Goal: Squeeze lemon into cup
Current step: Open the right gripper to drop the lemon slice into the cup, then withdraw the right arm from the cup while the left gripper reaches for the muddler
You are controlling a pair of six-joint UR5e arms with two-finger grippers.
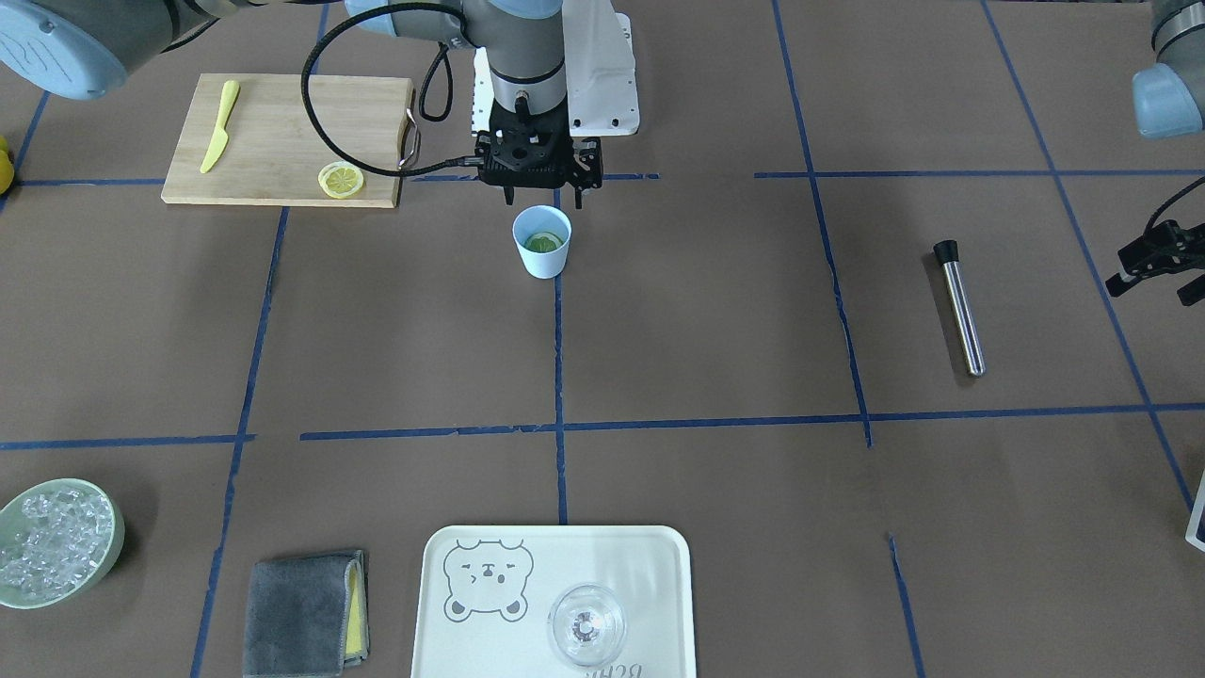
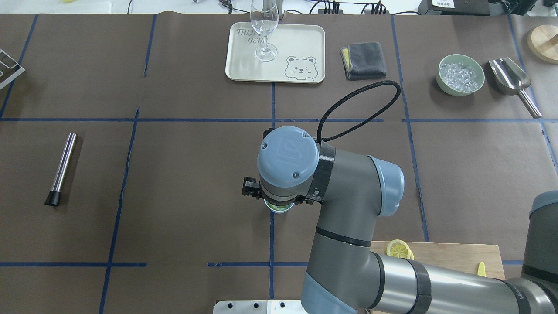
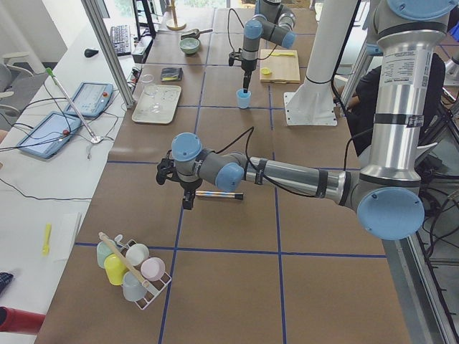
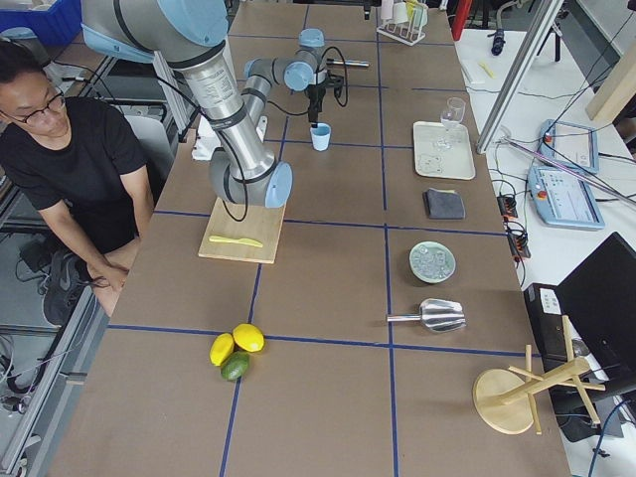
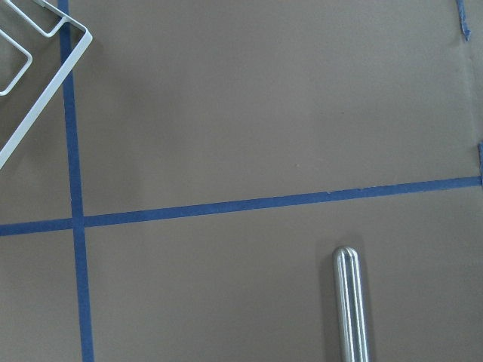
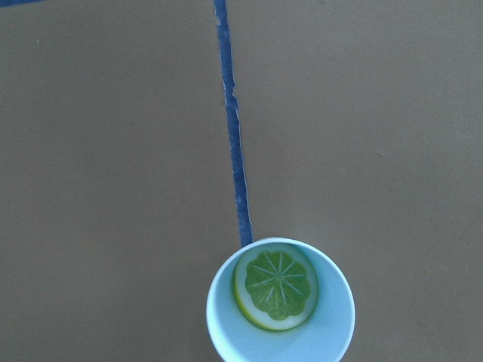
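While lemon lies in cup, right gripper hangs vertical above.

Counter is carrying two lemon slices: the lemon and a paler slice. It is also carrying several cups and one each of glass, tray, cutting board, knife, steel rod, bowl of ice, scoop and grey cloth. Three whole citrus fruits are lying together.
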